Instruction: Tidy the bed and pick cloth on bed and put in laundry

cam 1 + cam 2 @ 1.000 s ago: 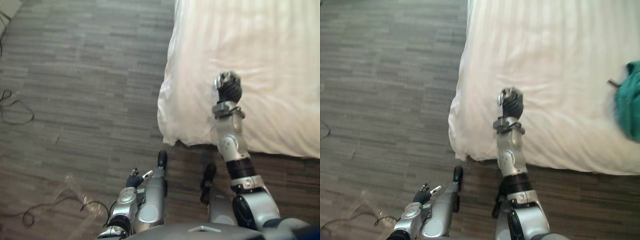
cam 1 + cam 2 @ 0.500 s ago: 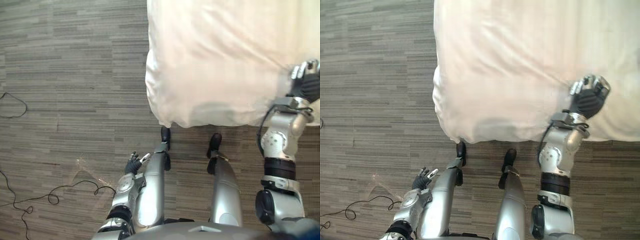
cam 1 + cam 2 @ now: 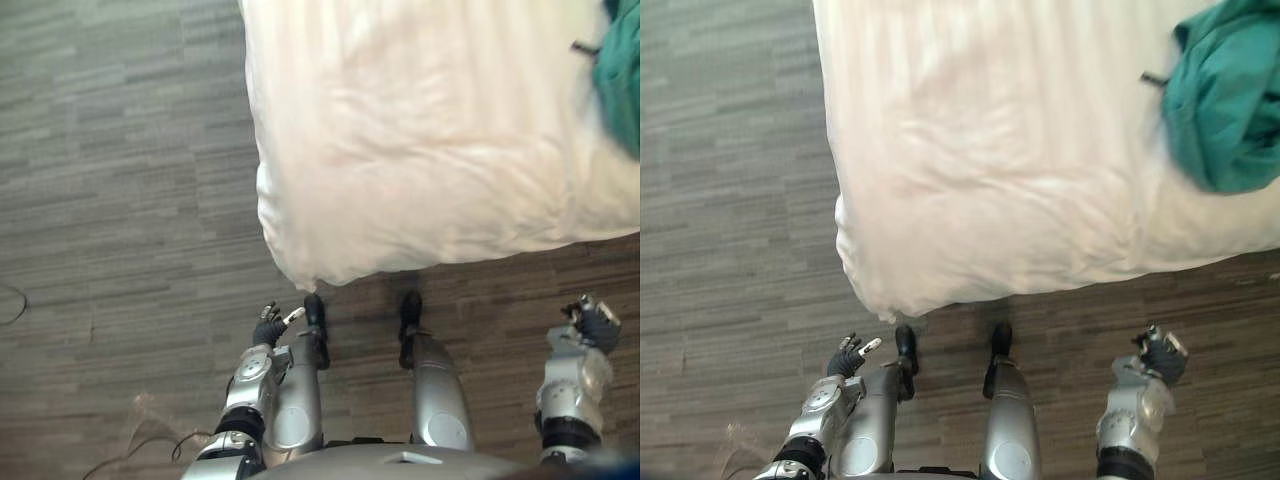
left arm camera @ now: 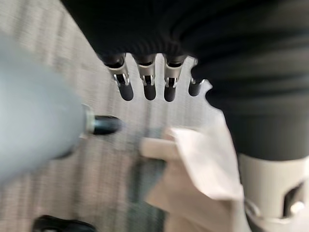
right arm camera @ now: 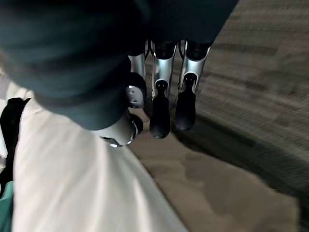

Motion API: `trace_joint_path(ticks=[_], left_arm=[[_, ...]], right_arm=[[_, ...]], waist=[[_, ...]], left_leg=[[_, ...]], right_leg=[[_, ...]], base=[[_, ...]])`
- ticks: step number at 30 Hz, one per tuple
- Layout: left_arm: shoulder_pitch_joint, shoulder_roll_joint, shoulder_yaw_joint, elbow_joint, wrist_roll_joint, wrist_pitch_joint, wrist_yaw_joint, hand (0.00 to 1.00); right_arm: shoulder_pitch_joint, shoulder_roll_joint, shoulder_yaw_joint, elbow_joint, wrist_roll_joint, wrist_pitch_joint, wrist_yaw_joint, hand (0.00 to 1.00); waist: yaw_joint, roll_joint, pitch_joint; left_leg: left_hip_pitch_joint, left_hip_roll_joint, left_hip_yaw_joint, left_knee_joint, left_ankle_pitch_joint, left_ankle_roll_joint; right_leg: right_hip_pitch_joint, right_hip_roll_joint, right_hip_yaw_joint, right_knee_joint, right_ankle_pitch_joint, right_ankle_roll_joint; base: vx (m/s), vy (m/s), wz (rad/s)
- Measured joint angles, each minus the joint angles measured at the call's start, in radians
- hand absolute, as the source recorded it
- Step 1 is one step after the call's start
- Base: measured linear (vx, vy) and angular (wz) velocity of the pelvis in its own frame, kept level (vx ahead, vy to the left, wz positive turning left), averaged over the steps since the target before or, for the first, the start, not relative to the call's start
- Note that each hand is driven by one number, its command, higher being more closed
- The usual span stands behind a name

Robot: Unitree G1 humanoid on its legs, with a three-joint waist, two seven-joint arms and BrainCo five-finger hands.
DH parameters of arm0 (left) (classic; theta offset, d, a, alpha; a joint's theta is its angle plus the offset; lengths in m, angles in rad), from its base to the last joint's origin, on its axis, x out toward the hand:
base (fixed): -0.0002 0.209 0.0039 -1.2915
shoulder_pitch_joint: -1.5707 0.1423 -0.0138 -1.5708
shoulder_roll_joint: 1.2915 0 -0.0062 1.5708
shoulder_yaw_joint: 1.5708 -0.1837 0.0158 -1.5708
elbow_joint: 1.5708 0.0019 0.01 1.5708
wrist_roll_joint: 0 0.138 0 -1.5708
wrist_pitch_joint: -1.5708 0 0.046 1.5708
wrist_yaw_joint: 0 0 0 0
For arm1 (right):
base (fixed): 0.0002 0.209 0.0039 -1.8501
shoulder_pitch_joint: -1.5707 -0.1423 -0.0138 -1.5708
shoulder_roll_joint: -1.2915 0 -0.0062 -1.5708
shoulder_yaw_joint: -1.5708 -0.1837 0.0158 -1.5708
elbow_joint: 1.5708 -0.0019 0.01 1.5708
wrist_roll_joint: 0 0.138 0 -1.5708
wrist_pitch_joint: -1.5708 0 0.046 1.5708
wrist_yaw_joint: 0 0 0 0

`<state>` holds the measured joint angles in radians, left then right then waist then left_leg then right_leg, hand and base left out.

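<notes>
A green cloth (image 3: 1225, 100) lies crumpled on the white bed cover (image 3: 990, 150), near the bed's right side. The cover's corner (image 3: 300, 275) hangs over the floor in front of me. My left hand (image 3: 270, 328) hangs low over the floor just below that corner, fingers relaxed and holding nothing; in the left wrist view its fingertips (image 4: 147, 92) point at the floor beside a hanging piece of the cover (image 4: 203, 164). My right hand (image 3: 1162, 355) is down at my right side over the floor, off the bed, with loose fingers (image 5: 160, 121) and nothing in them.
Grey wood-look floor (image 3: 120, 200) stretches to the left of the bed and along its near edge. The bed's near edge (image 3: 1090, 270) runs across in front of me, slanting up to the right.
The camera has swung, bringing the green cloth into view. My right hand has come off the bed cover and dropped beside my body. The left hand has kept its pose.
</notes>
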<state>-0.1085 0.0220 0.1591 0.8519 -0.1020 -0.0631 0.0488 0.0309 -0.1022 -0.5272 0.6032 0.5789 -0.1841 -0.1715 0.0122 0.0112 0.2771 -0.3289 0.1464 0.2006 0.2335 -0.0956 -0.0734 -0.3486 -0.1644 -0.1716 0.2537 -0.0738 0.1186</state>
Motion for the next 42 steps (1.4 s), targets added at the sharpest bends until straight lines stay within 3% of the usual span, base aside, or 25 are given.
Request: trace_joint_path(ticks=[4,7,12,16,20,26,28,29,30,31,32,34,36,37,38,39,40,41,42], left_arm=[[0.049,0.017,-0.003,0.04,0.086,0.011,0.0,0.0],[0.068,0.038,-0.025,0.04,0.117,0.016,-0.004,0.0],[0.108,0.044,-0.021,0.087,0.135,0.02,0.001,0.0],[0.13,0.029,-0.02,0.123,0.134,0.03,0.001,0.0],[0.121,0.027,-0.021,0.123,0.135,0.032,0.001,0.0],[0.099,0.029,-0.023,0.157,0.137,0.037,0.004,0.0],[0.091,0.03,-0.03,0.163,0.157,0.037,0.008,0.0],[0.088,0.023,-0.038,0.163,0.164,0.038,0.022,0.0],[0.089,0.019,-0.039,0.163,0.165,0.038,0.024,0.0],[0.095,0.007,-0.039,0.162,0.164,0.037,0.024,0.0],[0.094,0.005,-0.04,0.16,0.164,0.038,0.024,0.0],[0.103,0.014,-0.042,0.156,0.163,0.038,0.024,0.0],[0.11,0.031,-0.037,0.155,0.163,0.038,0.024,0.0],[0.109,0.035,-0.025,0.166,0.163,0.038,0.024,0.0],[0.119,0.032,-0.006,0.19,0.161,0.037,0.023,0.0],[0.12,0.027,0.009,0.194,0.16,0.041,0.023,0.0],[0.124,0.035,0.008,0.191,0.154,0.05,0.024,0.0],[0.138,0.048,0.0,0.192,0.15,0.051,0.023,0.0],[0.141,0.058,0.004,0.193,0.14,0.051,0.024,0.0]], right_arm=[[0.05,0.063,0.045,0.132,-0.11,0.063,0.028,0.0],[0.056,0.087,0.069,0.169,-0.161,0.085,0.034,0.0],[0.042,0.097,0.151,0.241,-0.271,0.106,0.036,0.0],[0.035,0.094,0.192,0.33,-0.329,0.127,0.051,0.0],[0.04,0.096,0.2,0.372,-0.331,0.139,0.059,0.0],[0.032,0.104,0.235,0.375,-0.362,0.148,0.059,0.0],[0.022,0.124,0.263,0.375,-0.366,0.148,0.056,0.0],[0.017,0.131,0.269,0.374,-0.367,0.147,0.055,0.0],[0.013,0.13,0.273,0.374,-0.367,0.146,0.055,0.0],[0.004,0.129,0.278,0.368,-0.368,0.146,0.053,0.0],[-0.006,0.125,0.276,0.356,-0.368,0.147,0.051,0.0],[0.012,0.119,0.279,0.369,-0.369,0.144,0.051,0.0],[0.013,0.116,0.283,0.398,-0.371,0.142,0.051,0.0],[0.011,0.115,0.3,0.404,-0.379,0.136,0.052,0.0],[-0.009,0.087,0.298,0.425,-0.405,0.137,0.052,0.0],[-0.019,0.084,0.287,0.43,-0.408,0.14,0.052,0.0],[-0.02,0.079,0.276,0.439,-0.41,0.142,0.051,0.0],[0.01,0.083,0.262,0.462,-0.427,0.147,0.05,0.0],[0.016,0.085,0.262,0.464,-0.429,0.147,0.05,0.0]], waist=[[0.0,0.0,-0.101],[-0.001,-0.001,-0.108],[0.006,-0.008,-0.131],[-0.001,-0.023,-0.174],[-0.023,-0.026,-0.188],[-0.027,-0.047,-0.198],[-0.029,-0.062,-0.185],[-0.023,-0.063,-0.177],[-0.021,-0.054,-0.173],[-0.015,-0.029,-0.156],[-0.025,-0.026,-0.149],[-0.025,-0.031,-0.148],[-0.026,-0.043,-0.151],[-0.024,-0.06,-0.155],[0.004,-0.012,-0.164],[-0.005,-0.01,-0.158],[-0.022,-0.008,-0.157],[-0.023,-0.023,-0.161],[-0.018,-0.034,-0.167]], left_leg=[[0.106,0.008,0.011,-0.056,0.005,-0.008],[0.128,0.015,0.015,-0.046,-0.003,-0.015],[0.133,0.043,-0.012,0.079,-0.088,-0.03],[0.139,0.009,-0.158,0.075,-0.106,-0.037],[0.185,-0.024,-0.15,0.016,-0.114,-0.03],[0.263,-0.074,-0.067,-0.073,-0.082,0.0],[0.248,-0.073,-0.029,-0.045,-0.095,0.008],[0.24,-0.067,-0.008,-0.032,-0.106,0.029],[0.241,-0.055,0.003,-0.041,-0.107,0.039],[0.249,-0.018,0.051,-0.047,-0.105,0.048],[0.261,0.003,0.089,-0.043,-0.097,0.037],[0.306,0.01,0.124,-0.049,-0.096,0.035],[0.329,-0.012,0.172,-0.038,-0.103,0.025],[0.312,-0.035,0.162,-0.047,-0.122,0.043],[0.298,-0.022,0.158,-0.092,-0.1,0.056],[0.3,-0.011,0.201,-0.091,-0.086,0.045],[0.306,-0.01,0.219,-0.09,-0.081,0.042],[0.32,-0.014,0.259,-0.078,-0.082,0.036],[0.318,-0.018,0.266,-0.071,-0.085,0.031]], right_leg=[[0.101,0.011,-0.006,-0.054,0.0,0.0],[0.129,0.019,-0.001,-0.063,0.0,0.001],[0.132,0.061,0.089,-0.077,0.002,-0.007],[0.148,0.068,0.156,-0.179,0.065,-0.001],[0.181,0.046,0.167,-0.226,0.123,0.03],[0.181,0.008,0.224,-0.254,0.161,0.03],[0.161,0.01,0.21,-0.262,0.196,-0.006],[0.137,0.025,0.185,-0.269,0.281,-0.038],[0.139,0.039,0.183,-0.289,0.315,-0.063],[0.142,0.062,0.169,-0.303,0.332,-0.112],[0.1,0.07,0.089,-0.079,0.162,-0.11],[0.116,0.062,0.01,0.09,0.018,-0.127],[0.131,0.058,-0.05,0.07,-0.01,-0.138],[0.135,0.069,-0.041,0.004,0.011,-0.125],[0.145,0.107,-0.001,-0.105,0.07,-0.121],[0.129,0.096,-0.043,-0.023,0.025,-0.148],[0.124,0.05,-0.112,0.145,-0.081,-0.148],[0.165,0.03,-0.14,0.121,-0.118,-0.109],[0.187,0.05,-0.13,0.063,-0.121,-0.106]], base=[[0.06,-0.015,-0.04],[-0.01,0.0,-0.11],[-0.03,0.026,-0.55],[0.03,0.036,-0.48],[0.02,0.08,-0.16],[-0.04,0.079,-0.36],[-0.1,0.045,-0.66],[-0.11,0.053,-0.82],[-0.11,0.046,-1.02],[-0.12,0.01,-0.91],[-0.11,0.002,-0.87],[-0.02,-0.009,-0.69],[0.0,-0.013,-0.93],[-0.12,0.002,-1.51],[-0.13,0.001,-1.48],[-0.09,-0.03,-1.22],[0.05,-0.074,-0.84],[0.05,-0.144,-0.96],[0.05,-0.144,-0.95]])
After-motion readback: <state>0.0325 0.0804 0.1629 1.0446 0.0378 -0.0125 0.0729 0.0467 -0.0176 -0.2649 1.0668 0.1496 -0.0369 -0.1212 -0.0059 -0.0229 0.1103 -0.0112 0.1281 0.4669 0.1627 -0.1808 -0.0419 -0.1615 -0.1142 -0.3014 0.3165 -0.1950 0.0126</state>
